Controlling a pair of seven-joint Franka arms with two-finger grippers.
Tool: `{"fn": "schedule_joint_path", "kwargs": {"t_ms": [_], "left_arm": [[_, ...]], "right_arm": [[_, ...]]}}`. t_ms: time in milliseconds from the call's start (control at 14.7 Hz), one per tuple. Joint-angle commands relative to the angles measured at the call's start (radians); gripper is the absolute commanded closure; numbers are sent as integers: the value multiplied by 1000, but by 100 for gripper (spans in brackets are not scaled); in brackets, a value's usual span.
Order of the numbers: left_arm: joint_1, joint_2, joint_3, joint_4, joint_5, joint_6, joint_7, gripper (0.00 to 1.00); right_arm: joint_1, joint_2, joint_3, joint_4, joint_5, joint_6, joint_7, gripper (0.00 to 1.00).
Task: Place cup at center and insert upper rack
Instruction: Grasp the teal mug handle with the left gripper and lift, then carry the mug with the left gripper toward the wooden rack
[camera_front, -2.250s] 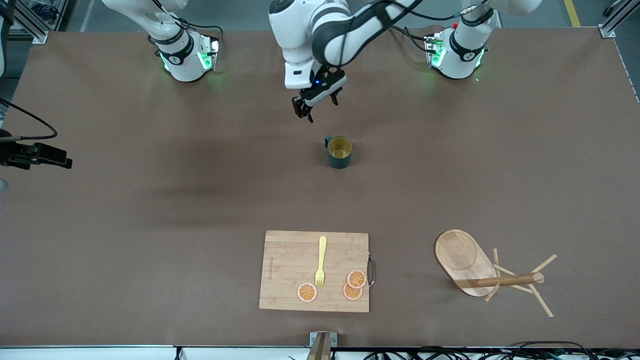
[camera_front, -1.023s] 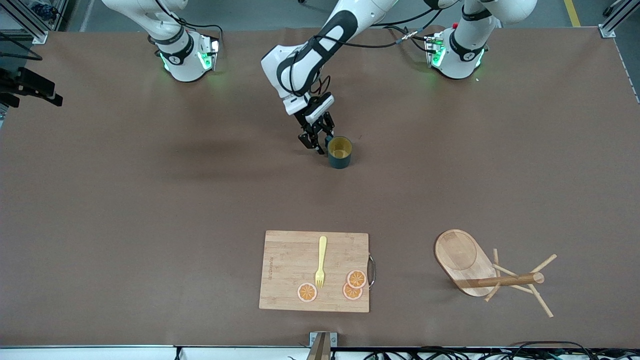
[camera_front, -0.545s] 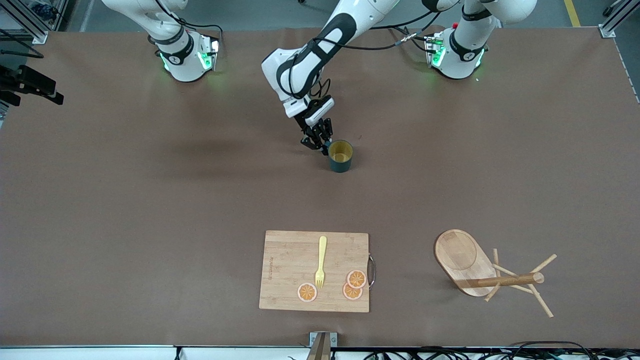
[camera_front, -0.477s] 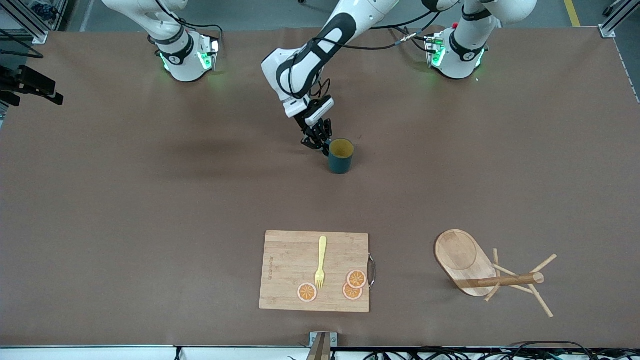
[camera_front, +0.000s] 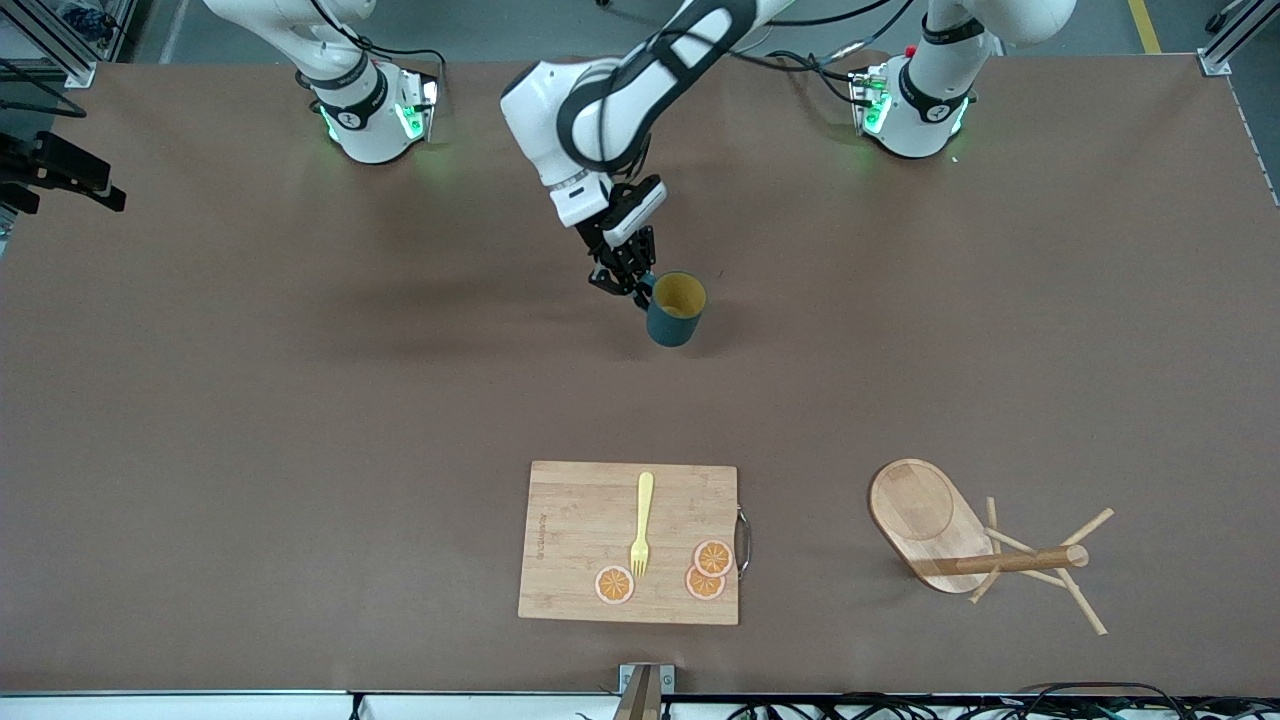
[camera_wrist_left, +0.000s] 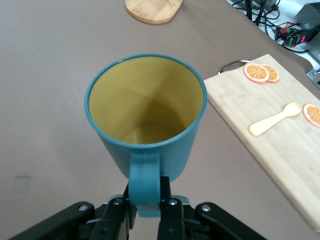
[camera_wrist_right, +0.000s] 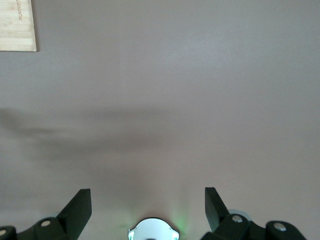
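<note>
I'm driving a robotics lab rig, two white arm bases (camera_front: 375, 110) bolted to a brown-covered table (camera_front: 300, 450); aluminium framing (camera_front: 1225, 45) at the corners; loose cables (camera_front: 1050, 700) along the edge

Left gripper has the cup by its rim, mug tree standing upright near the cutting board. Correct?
Not quite. The left gripper is shut on the cup's handle, not its rim; the left wrist view shows the fingers pinching the handle below the open mouth. The rest holds: the mug tree stands upright beside the cutting board.
</note>
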Motion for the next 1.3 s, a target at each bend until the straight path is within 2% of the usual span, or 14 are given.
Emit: {"fn": "schedule_joint_path", "kwargs": {"t_ms": [0,205,477,750,1091,1227], "left_arm": [[107,-160,-2,-35,-169,-4,199,100],[241,-234,-2,38,-387,-4,397,100],[451,-254,-4,114,-641,-4,662,100],[646,-226,-2,144,-872,7,919,100],[805,-177,-2,143,-1079,40,1114,99],[871,-157,-1,141,-1198,40,1193,99]], "right_arm": [[-11,-27,15,-23,-6,13,12,0],[-11,-27,15,-20,-8,14,11,0],[-13,-27,12,-20,-8,20,8,0],[-13,-27,12,-20,-8,20,9,0],[-13,-27,13,-20,-8,22,9,0],[-13,-27,13,-20,-8,22,9,0]]}}
